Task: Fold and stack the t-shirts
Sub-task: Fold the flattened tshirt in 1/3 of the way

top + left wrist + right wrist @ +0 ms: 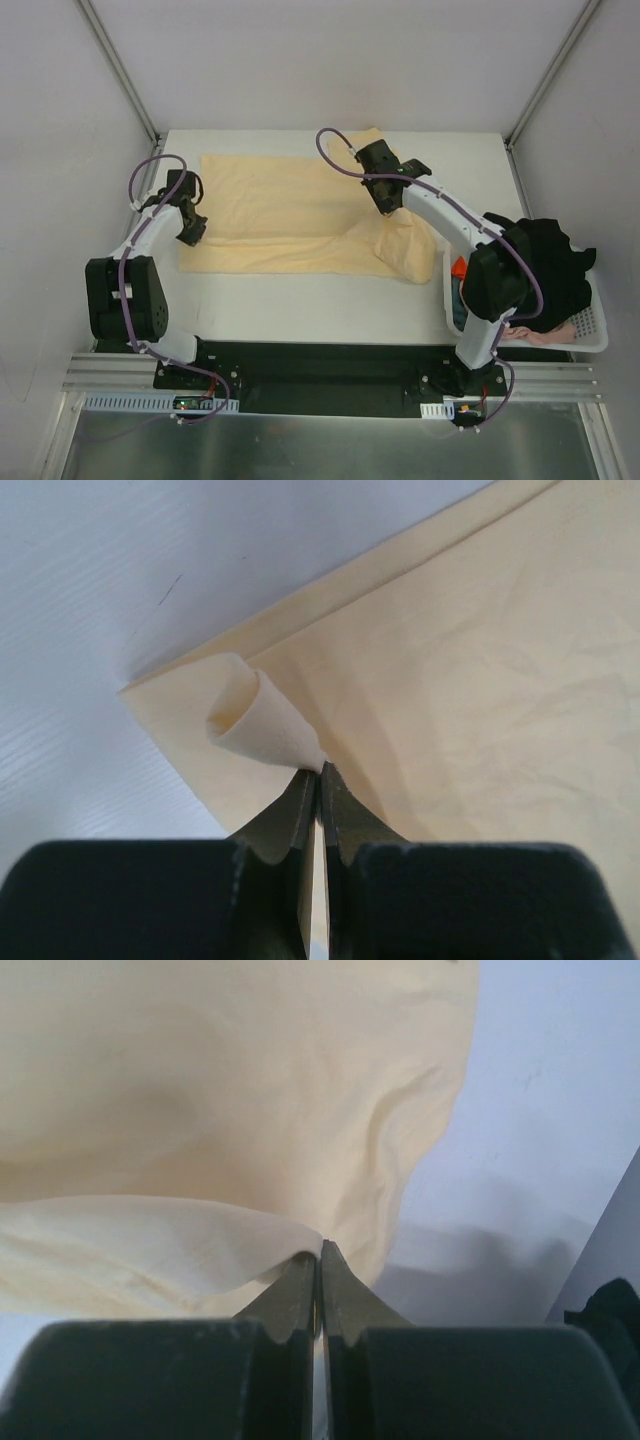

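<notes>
There is one counter [300, 300]. Two arms are bolted at its near edge, the left arm [140, 240] and the right arm [450, 215]. Each carries one gripper, so there are two: the left gripper [319, 770] and the right gripper [320, 1248], each with two fingers. There are two purple cables, the left cable [150, 165] and the right cable [325, 150], one per arm. There is one white basket [598, 330].

Five t-shirts can be counted. One pale yellow t-shirt [290, 215] is on the counter. Four are in the basket: one black t-shirt [555, 265], one orange t-shirt [458, 267], one pinkish t-shirt [548, 333] and one dark blue-grey t-shirt. Whether more lie hidden under these cannot be told.
</notes>
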`<state>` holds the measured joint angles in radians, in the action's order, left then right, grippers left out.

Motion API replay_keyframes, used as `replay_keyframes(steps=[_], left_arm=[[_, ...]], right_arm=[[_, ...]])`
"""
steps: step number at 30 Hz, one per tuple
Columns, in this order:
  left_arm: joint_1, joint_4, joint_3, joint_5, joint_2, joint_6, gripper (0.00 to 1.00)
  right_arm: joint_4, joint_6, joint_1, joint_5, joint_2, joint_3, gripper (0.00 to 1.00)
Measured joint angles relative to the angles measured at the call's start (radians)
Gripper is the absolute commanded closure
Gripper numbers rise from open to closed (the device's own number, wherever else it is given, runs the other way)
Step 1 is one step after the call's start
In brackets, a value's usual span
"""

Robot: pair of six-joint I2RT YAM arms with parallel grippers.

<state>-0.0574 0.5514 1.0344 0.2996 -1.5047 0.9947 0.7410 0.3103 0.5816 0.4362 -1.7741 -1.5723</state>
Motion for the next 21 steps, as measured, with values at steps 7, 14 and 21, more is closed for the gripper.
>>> replay_keyframes(steps=[7, 14, 21], left_arm=[[0.0, 0.001, 0.061, 0.024, -0.112, 0.012, 0.78], [0.0, -0.005, 0.14, 0.011, -0.193, -0.03, 0.01], [-0.001, -0.01, 0.117, -0.037, -0.079, -0.079, 0.01]], right_arm=[[-0.086, 0.195, -0.069, -0.109, -0.2, -0.129, 0.82], [-0.194, 0.355, -0.14, -0.154, -0.414, -0.259, 0.2], [-0.256, 0.234, -0.142, -0.154, -0.308, -0.156, 0.03]])
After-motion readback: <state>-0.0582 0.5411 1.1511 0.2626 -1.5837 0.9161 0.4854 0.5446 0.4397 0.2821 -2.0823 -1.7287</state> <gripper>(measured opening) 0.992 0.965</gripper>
